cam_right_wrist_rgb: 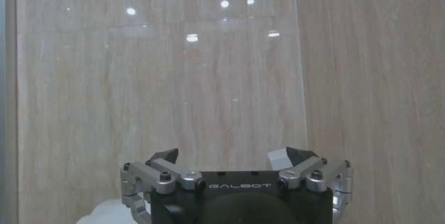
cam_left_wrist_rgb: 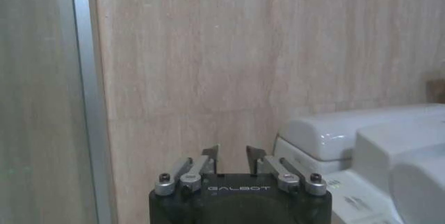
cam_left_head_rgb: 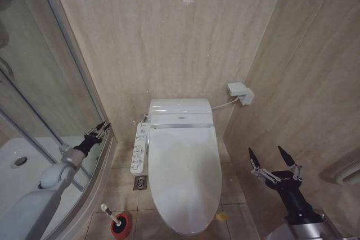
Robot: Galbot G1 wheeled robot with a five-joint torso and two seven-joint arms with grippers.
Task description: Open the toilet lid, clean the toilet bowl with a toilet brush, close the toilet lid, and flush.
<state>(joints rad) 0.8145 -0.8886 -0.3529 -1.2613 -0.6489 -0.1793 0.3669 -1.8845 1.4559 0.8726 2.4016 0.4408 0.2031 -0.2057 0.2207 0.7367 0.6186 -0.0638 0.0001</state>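
The toilet lid [cam_left_head_rgb: 183, 167] lies closed over the white toilet, and the toilet bowl is hidden beneath it. A small yellow strap [cam_left_head_rgb: 221, 216] shows at the lid's front edge. The toilet brush [cam_left_head_rgb: 108, 212] stands in its red cup holder [cam_left_head_rgb: 120, 224] on the floor, left of the toilet's front. My left gripper [cam_left_head_rgb: 102, 128] [cam_left_wrist_rgb: 233, 153] hovers left of the toilet by the shower glass, its fingers a narrow gap apart and holding nothing. Over on the right side of the toilet, my right gripper [cam_left_head_rgb: 274, 160] [cam_right_wrist_rgb: 226, 156] hangs wide open and empty near the wall.
A long white control panel [cam_left_head_rgb: 140, 147] runs along the toilet's left side, above a floor drain [cam_left_head_rgb: 141, 182]. The curved glass shower enclosure [cam_left_head_rgb: 50, 111] closes off the left. A wall socket box [cam_left_head_rgb: 239, 91] with a cable sits behind the toilet. Tiled walls stand close on the right.
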